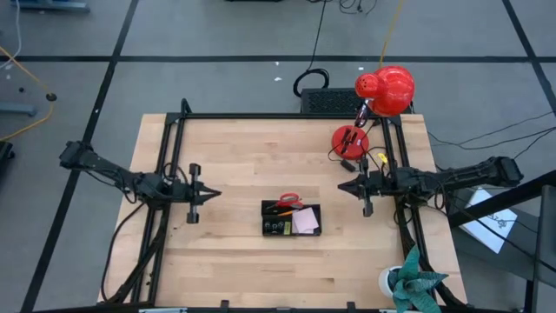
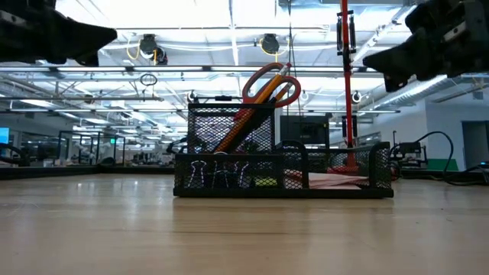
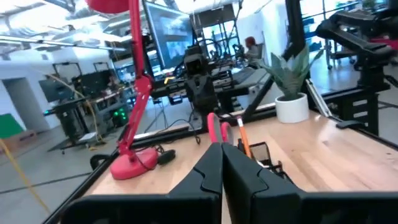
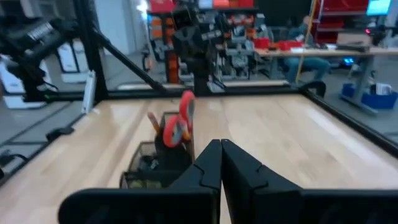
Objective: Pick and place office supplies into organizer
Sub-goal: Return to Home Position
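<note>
Sitting at the centre of the wooden table [image 1: 243,156], the black wire-mesh organizer [image 1: 291,234] holds red-handled scissors [image 1: 289,199] upright and a flat pink sticky-note pad [image 1: 306,220]. Left gripper [image 1: 211,195] and right gripper [image 1: 343,186] flank it, fingers pressed together, empty.

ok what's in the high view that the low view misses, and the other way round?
High only: the potted plant. Low only: the room's ceiling lights. Both: organizer, red-handled scissors standing in it, pink sticky pad, red lamp, binder clips, and the left gripper and right gripper flanking the organizer, clear of it.
</note>
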You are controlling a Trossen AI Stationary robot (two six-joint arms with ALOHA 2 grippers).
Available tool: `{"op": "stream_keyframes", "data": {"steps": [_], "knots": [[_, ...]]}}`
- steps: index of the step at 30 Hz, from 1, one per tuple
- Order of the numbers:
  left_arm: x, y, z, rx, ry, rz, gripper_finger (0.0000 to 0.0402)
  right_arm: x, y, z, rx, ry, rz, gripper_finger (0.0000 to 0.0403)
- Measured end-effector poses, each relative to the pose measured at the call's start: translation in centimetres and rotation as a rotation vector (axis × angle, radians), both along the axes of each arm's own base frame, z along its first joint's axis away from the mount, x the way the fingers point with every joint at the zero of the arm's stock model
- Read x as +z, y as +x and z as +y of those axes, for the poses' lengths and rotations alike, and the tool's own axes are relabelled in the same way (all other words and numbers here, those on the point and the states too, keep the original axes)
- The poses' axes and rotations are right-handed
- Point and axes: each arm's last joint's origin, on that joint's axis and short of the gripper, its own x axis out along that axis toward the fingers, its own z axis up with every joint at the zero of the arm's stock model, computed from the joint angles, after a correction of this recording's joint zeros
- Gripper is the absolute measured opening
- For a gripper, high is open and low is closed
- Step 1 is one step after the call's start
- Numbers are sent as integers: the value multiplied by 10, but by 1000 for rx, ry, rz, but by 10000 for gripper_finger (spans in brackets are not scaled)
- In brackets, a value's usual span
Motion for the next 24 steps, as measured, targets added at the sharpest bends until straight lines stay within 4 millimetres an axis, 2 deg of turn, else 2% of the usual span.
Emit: {"op": "stream_keyframes", "data": {"steps": [9, 15, 19, 24], "knots": [[0, -1, -3, -99, 36, 5, 3, 9, -10, -5, 32, 13, -77, 0], [-4, -5, -11, -67, 72, 45, 2, 15, -21, -5, 39, 34, -138, 0], [0, -12, -16, -76, 116, 12, 1, 18, -29, -5, 39, 36, -199, 0], [8, -17, -11, -32, 117, -65, 1, 13, -34, -6, 34, 27, -153, 0]]}}
